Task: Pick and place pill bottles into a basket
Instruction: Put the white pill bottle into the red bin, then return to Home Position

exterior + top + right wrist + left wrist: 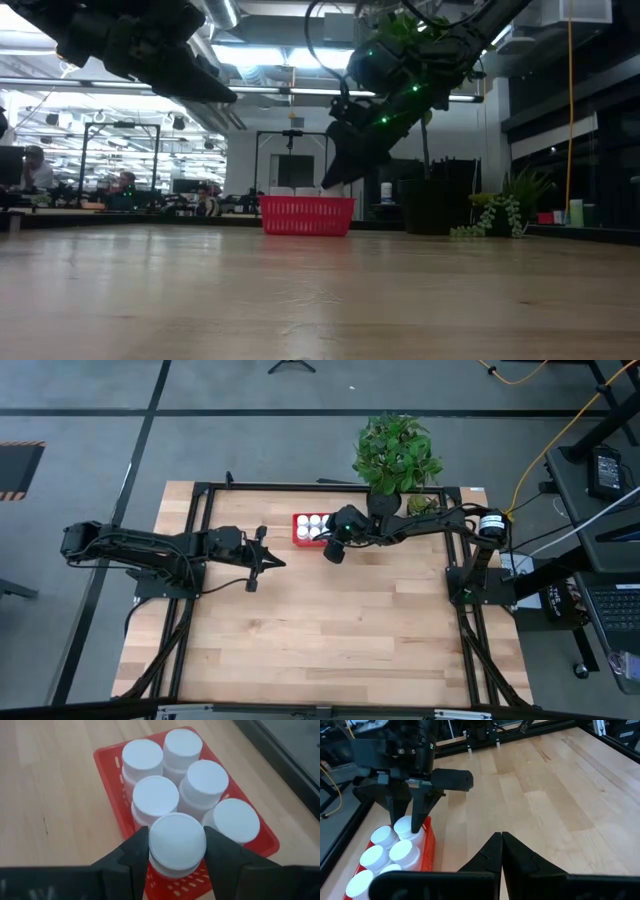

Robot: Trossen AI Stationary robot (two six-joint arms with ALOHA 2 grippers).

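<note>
The red basket (300,530) stands near the table's far edge and holds several white pill bottles (155,795) upright on their bases. My right gripper (177,845) is over the basket's corner, its two fingers open around one more pill bottle (177,840). The left wrist view shows that gripper (409,817) coming down on the bottle (406,826). My left gripper (280,563) hangs shut above bare table, left of the basket, with nothing in it; its fingertips (501,837) meet. My right gripper is open around the white bottle at the two opposite sides of its cap (154,845), one finger (135,855) on each side. The fingers slant down from the table's right. The bottle stays upright at the basket's corner; whether its base rests on the basket floor is hidden.
A leafy potted plant (395,455) in a dark pot (435,205) stands at the far edge just right of the basket, with a small trailing plant (425,503) beside it. Black frame rails (200,520) run along the table's sides. Bare wood (340,620) fills the near half.
</note>
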